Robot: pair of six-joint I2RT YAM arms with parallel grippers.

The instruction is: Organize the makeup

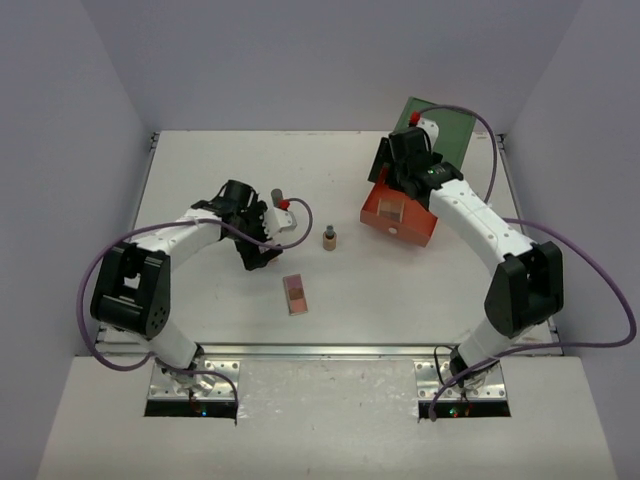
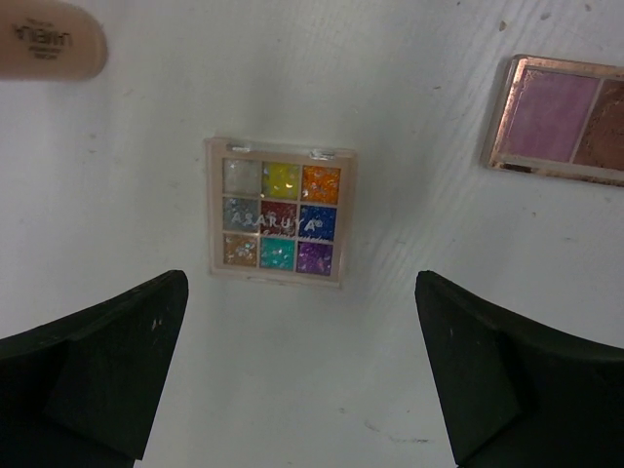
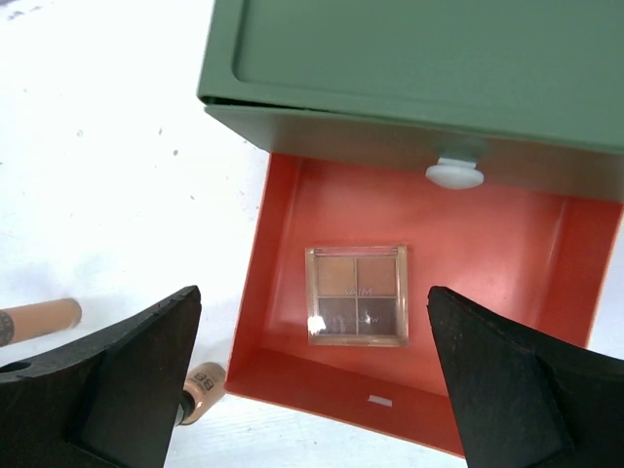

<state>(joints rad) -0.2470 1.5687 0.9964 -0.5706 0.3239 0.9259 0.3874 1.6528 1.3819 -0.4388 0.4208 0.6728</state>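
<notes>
A: Left gripper (image 2: 300, 302): what do we log?
B: We log the jaws spread wide with nothing held. It hangs over the white table (image 2: 146, 117). The multicolour palette (image 2: 281, 210) lies flat just above the centre of the left wrist view, clear of both fingers.
A: Neighbours?
B: We see a pink-brown palette (image 2: 561, 119) at the upper right of that frame, apart from the multicolour one. The end of a tan tube (image 2: 49, 39) shows at the upper left corner.
A: Right gripper (image 3: 314, 297)?
B: Also spread wide, gripping nothing. We note it over the orange drawer (image 3: 263, 283), which juts out below the green box (image 3: 419, 58). A brown four-pan palette (image 3: 357, 294) lies flat on the drawer floor at centre frame, touching no wall that we can see.
A: Outside the drawer?
B: A pair of tan tubes (image 3: 39, 317) is on the table at the lower left of the right wrist view. The lower one is partly hidden behind the finger there.
</notes>
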